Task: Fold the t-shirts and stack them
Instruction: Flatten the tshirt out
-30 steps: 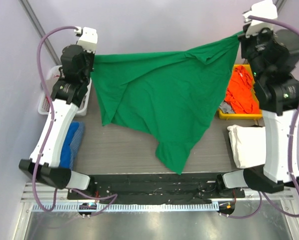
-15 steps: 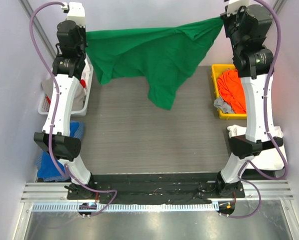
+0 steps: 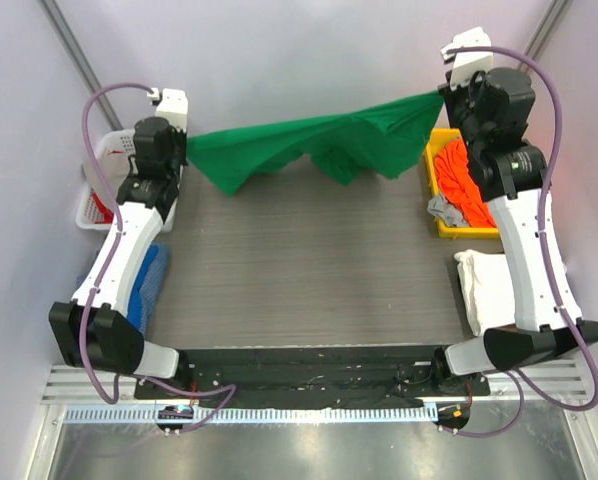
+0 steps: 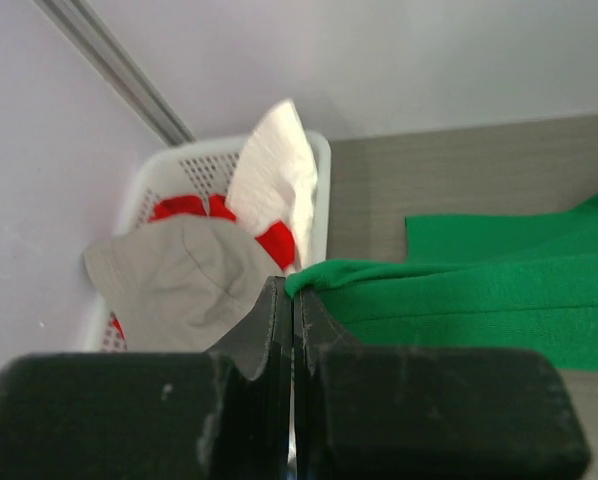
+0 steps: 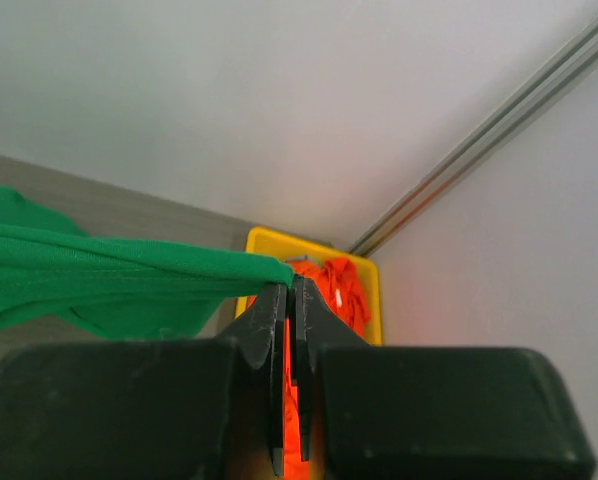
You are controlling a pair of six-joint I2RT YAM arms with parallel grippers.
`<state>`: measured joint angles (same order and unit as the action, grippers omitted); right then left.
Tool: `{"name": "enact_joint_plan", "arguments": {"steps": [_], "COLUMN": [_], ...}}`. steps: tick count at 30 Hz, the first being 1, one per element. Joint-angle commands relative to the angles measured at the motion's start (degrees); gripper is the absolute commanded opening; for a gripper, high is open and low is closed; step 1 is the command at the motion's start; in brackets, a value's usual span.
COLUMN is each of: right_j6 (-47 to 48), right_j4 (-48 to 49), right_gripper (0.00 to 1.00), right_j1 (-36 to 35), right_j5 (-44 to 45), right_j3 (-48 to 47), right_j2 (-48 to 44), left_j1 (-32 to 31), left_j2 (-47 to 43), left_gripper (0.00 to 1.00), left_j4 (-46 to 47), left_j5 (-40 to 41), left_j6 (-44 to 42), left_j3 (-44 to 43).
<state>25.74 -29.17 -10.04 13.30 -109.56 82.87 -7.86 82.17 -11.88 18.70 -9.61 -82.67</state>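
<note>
Compared with half a second ago, both arms are lower and the green t-shirt (image 3: 319,150) no longer hangs in a long tail; it sags in bunched folds along the far edge of the table (image 3: 299,280). The left gripper (image 4: 287,295) is pinched tight on one edge of the shirt, and the right gripper (image 5: 287,290) is likewise clamped on the opposite edge, held a little higher, so the cloth spans between them like a slack line. Whether the lowest folds already touch the tabletop cannot be told. The orange t-shirt (image 3: 469,185) lies heaped in the yellow bin (image 3: 434,228) at the right, and the white t-shirt (image 3: 494,285) rests near the right arm's side of the table, apparently already folded. The step in hand looks like laying the green shirt out flat before any fold is made. The next move probably calls for both arms to draw their edges toward the near side together, keeping the cloth taut between them while lowering, so the bunched middle drags open and does not settle in creases.
</note>
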Motion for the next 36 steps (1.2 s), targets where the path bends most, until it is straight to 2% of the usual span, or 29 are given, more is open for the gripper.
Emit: {"name": "enact_joint_plan", "arguments": {"steps": [1,5,9,15,18,21,24,28,30,36], "right_j6": [-1.4,-1.9,-1.3,-2.2,-1.6,-1.3,-1.0,-1.7,-2.7,-4.1], "right_j4": [5.1,2.8,3.1,2.7,-0.4,-2.4,-1.7,1.6,3.8,5.1], "right_gripper": [0.01,0.01,0.01,0.01,0.01,0.01,0.01,0.01,0.01,0.01], "right_j1": [1.0,1.1,1.1,3.4,4.1,4.8,5.0,5.3,5.3,5.4], "right_j5": [2.1,2.0,3.0,3.0,3.5,3.9,4.3,4.3,4.1,3.8], "right_j3": [9.3,14.8,15.0,-2.4,-19.9,-31.9,-35.8,-31.9,-28.6,-25.5], "right_j2": [-8.4,-11.6,-10.3,2.4,11.2,18.4,20.9,18.7,16.1,10.1], "left_j1": [1.0,1.0,1.0,1.2,1.2,1.3,1.4,1.3,1.3,1.3], "left_j2": [-6.0,-8.6,-5.1,6.1,14.5,21.6,25.4,23.4,20.1,12.2], "left_gripper": [0.0,0.0,0.0,0.0,0.0,0.0,0.0,0.0,0.0,0.0], "left_j4": [4.8,3.6,1.3,-3.7,-8.7,-12.8,-13.8,-10.3,-7.4,-5.3], "left_j5": [-0.1,-1.6,-0.8,-0.4,-0.1,0.3,0.7,1.3,1.7,1.3], "left_j6": [-0.8,-2.4,-2.4,1.6,3.0,3.9,4.4,4.5,4.2,3.8], "left_j3": [8.6,12.7,8.9,-12.0,-31.2,-44.4,-50.8,-47.0,-42.3,-35.6]}}
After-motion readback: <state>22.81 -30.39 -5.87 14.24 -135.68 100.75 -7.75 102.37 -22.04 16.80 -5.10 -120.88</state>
